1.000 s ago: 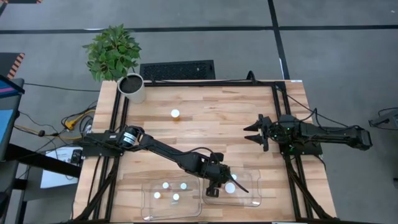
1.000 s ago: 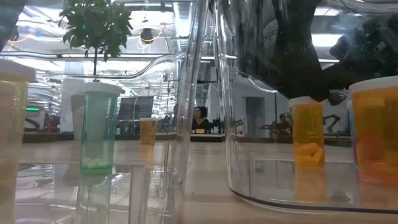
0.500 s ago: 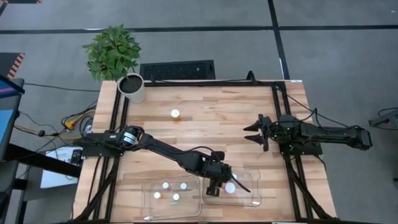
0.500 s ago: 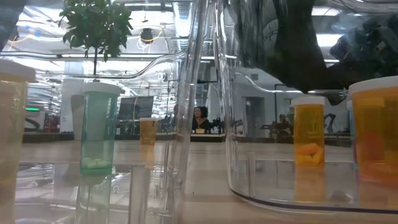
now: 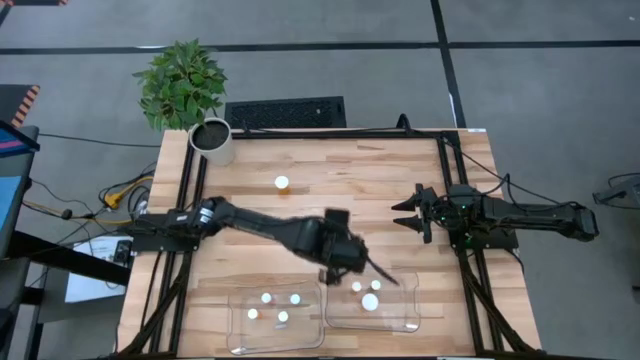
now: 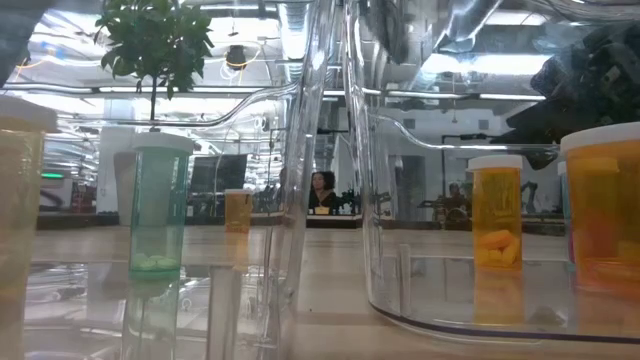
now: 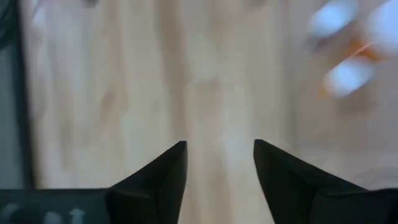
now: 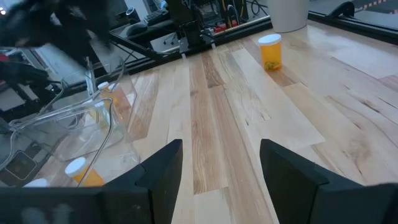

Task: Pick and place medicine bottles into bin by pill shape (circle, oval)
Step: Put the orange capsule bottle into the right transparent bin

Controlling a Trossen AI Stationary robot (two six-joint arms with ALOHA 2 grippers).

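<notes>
left gripper (image 5: 352, 262) empty, fingers apart, above bare wood just beyond right bin (image 5: 400, 318); right gripper (image 5: 408, 214) parked, apart. last bottle (image 5: 282, 183) stands mid-table; a fast approach could tip it.

Pale matt wood table (image 5: 340, 180), glossy clear plastic bins (image 5: 275, 318), seemingly translucent plastic bottles (image 6: 495, 210), white caps

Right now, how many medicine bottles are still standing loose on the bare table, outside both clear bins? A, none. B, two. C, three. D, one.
D: the high view shows a single white-capped bottle alone on the wood near the table's far side, while every other cap sits inside the left bin or the right bin; the left gripper is open and holds nothing.
</notes>
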